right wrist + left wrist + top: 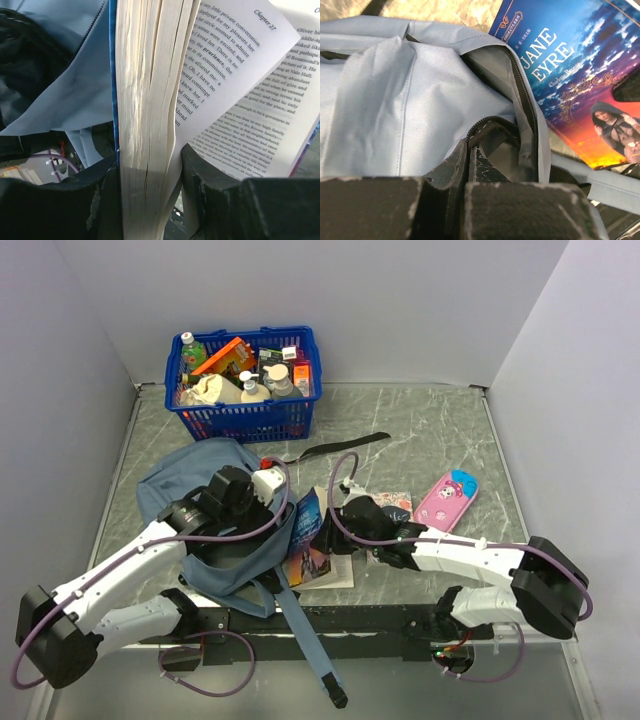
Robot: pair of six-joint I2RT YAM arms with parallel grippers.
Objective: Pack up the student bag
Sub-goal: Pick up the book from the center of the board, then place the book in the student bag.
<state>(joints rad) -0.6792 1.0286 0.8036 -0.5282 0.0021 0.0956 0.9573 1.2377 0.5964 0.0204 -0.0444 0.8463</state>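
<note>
Student bag (215, 465), a soft grey-blue fabric backpack, lies left of centre on the grey marbled tabletop (440, 430), pale walls (400, 300) enclosing it. Left gripper (468, 150) pinches its zipper edge; right gripper (150, 160) clamps a blue-covered paperback book (308, 535) just right of the bag.

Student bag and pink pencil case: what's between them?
Top view: right of the student bag, the Jane Eyre book, gripped by the right gripper, plus a second book flat nearer the pencil case.
</note>
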